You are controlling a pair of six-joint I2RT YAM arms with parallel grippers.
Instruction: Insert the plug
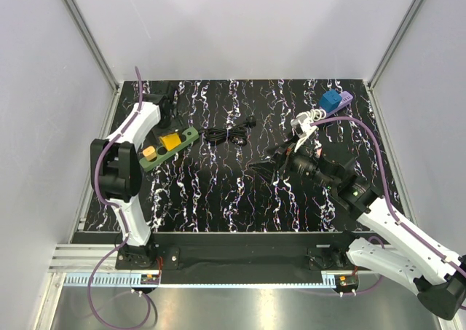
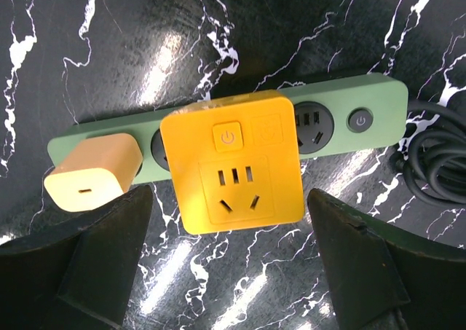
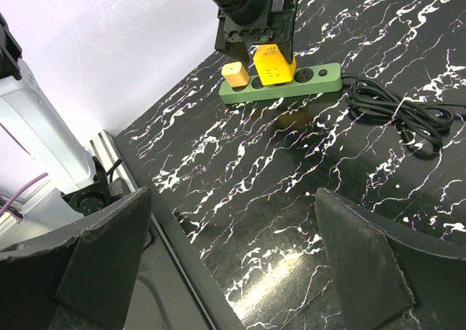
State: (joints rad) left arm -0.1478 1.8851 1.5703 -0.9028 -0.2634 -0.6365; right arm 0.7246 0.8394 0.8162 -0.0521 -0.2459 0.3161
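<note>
Left wrist view: a yellow plug (image 2: 231, 161) sits on the middle sockets of a green power strip (image 2: 364, 119), beside an orange charger (image 2: 91, 173), on a black marbled desk (image 2: 109, 53). The left hand (image 2: 228, 221) straddles it, spread wide, gripping nothing. The right hand (image 3: 233, 221) is also wide and empty. Risk: off-centre pressing could tilt the plug or slide the unheld strip.

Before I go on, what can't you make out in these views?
Left wrist: yellow adapter hides its socket on the power strip, so seating is unclear.
Left wrist: cord is cut off by the right edge.
Top: blue block too small to identify.
</note>
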